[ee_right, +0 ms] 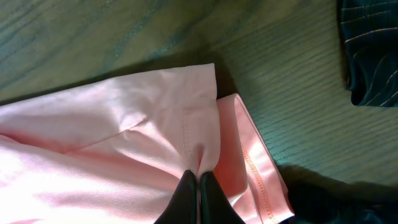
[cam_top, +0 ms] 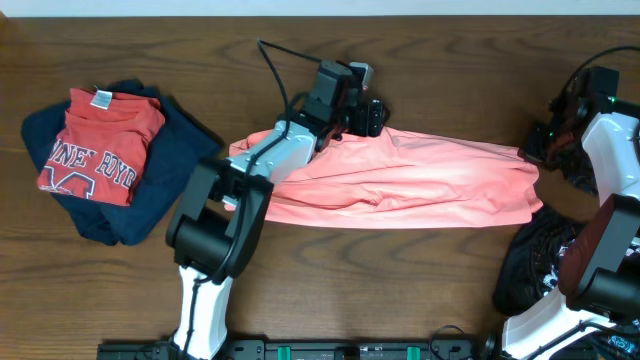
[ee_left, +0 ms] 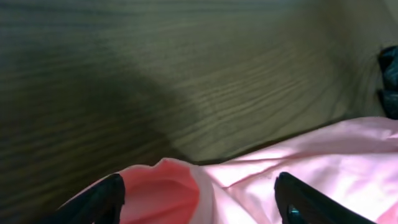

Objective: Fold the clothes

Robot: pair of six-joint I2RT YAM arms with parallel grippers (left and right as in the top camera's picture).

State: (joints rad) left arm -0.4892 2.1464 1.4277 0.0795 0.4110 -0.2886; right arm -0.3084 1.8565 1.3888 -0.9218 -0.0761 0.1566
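A pink shirt (cam_top: 400, 180) lies stretched across the middle of the table, folded lengthwise. My left gripper (cam_top: 372, 116) is open over its far edge; in the left wrist view the two fingers straddle a raised fold of the pink fabric (ee_left: 180, 193) without closing on it. My right gripper (cam_top: 535, 150) is at the shirt's right end and is shut on a pinch of pink fabric (ee_right: 198, 165), next to a stitched hem (ee_right: 258, 174).
A folded stack sits at the far left: a red printed shirt (cam_top: 98, 145) on a navy garment (cam_top: 170, 175). A dark patterned garment (cam_top: 535, 265) lies at the right front, and it also shows in the right wrist view (ee_right: 370, 50).
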